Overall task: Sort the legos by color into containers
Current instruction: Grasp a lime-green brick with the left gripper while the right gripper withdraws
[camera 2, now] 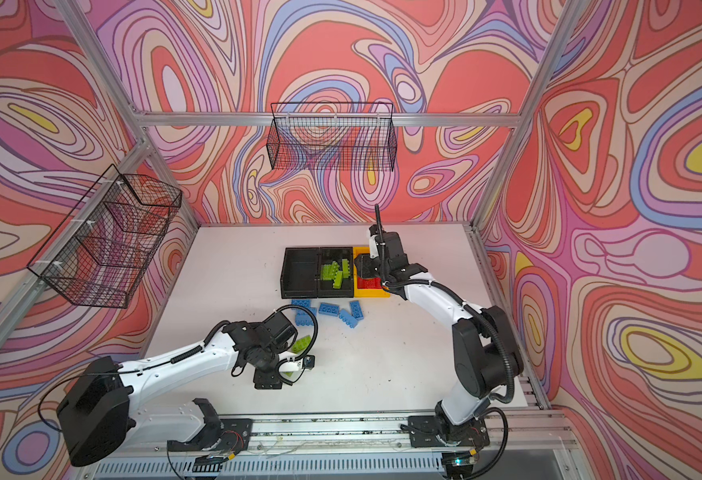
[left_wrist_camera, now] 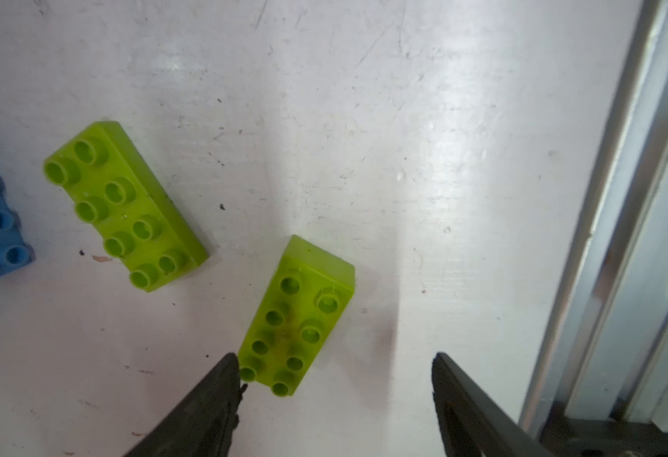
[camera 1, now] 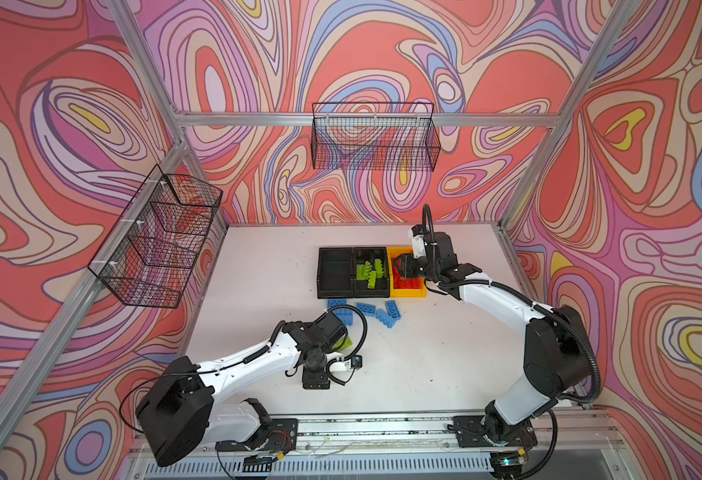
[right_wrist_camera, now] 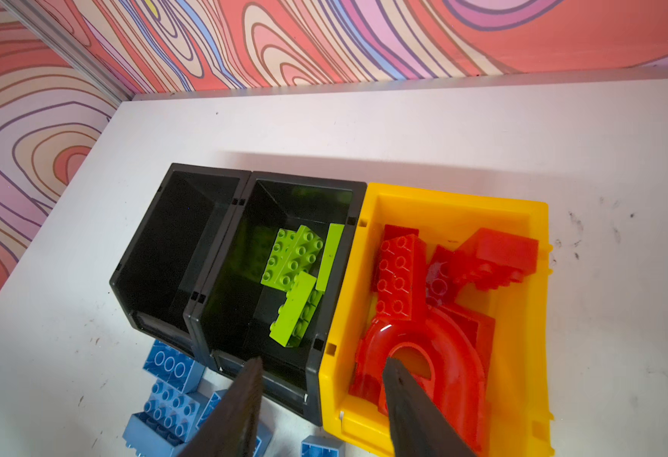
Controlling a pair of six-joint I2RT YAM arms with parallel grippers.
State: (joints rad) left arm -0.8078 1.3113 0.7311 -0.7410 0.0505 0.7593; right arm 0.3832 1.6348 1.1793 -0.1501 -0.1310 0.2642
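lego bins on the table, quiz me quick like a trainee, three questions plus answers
1. Multiple choice: which container holds the red bricks? A) left black bin B) middle black bin C) yellow bin
2. True or false: every blue brick in view lies on the table, outside the containers.
3. Count: in the left wrist view, how many lime green bricks lie on the table near the open left end effector?

Key: 1 C. 2 true. 3 two.
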